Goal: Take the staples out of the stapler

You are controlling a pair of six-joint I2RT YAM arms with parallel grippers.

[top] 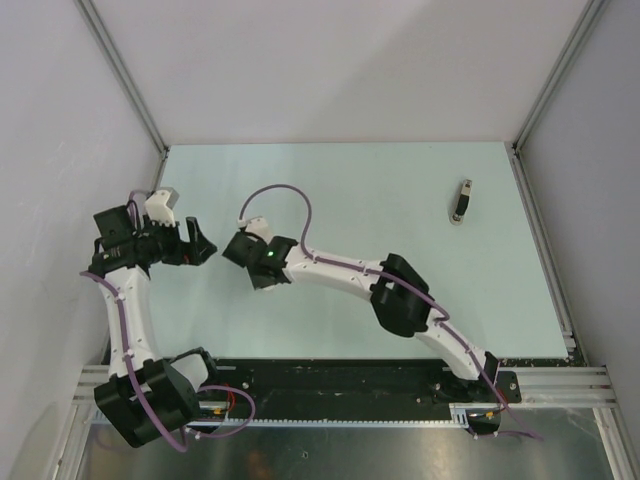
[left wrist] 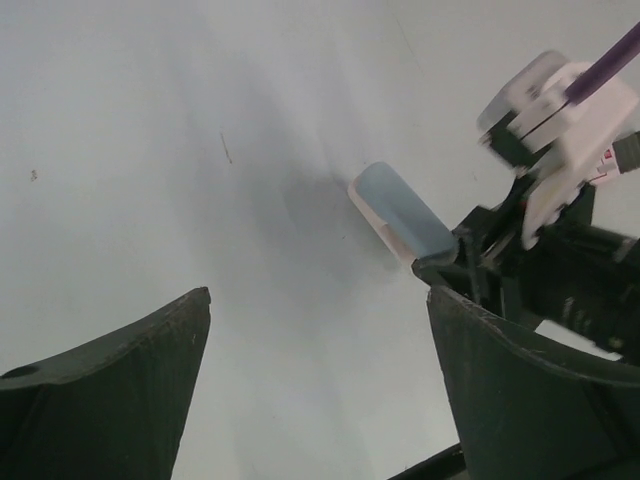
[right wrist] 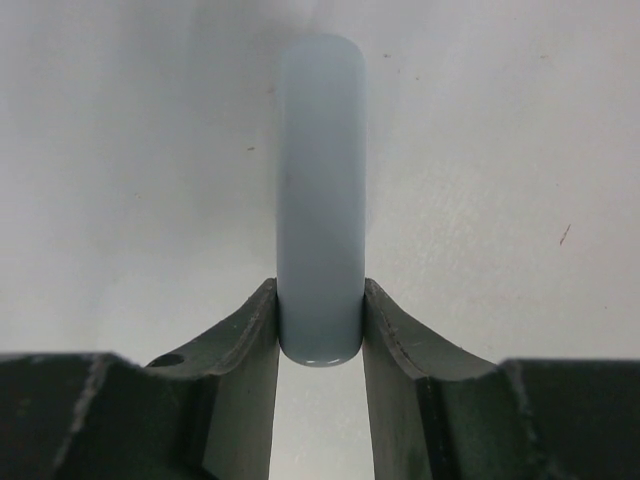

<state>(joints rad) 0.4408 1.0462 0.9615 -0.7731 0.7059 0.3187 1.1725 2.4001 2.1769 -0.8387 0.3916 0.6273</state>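
Pale blue-grey and round-ended, the stapler [right wrist: 320,180] is held left of centre just above the light green table [top: 400,180], its cream underside showing in the left wrist view. The right gripper [right wrist: 320,292] has one dark finger pressed against each long side near one end, so it is clamped on the body. The left gripper [left wrist: 318,295] faces the stapler's free end from the other side, its fingers spread wide and touching nothing. Well apart, near the table's far right edge, lies a small dark-and-silver object [top: 462,200] (too small to tell what it is).
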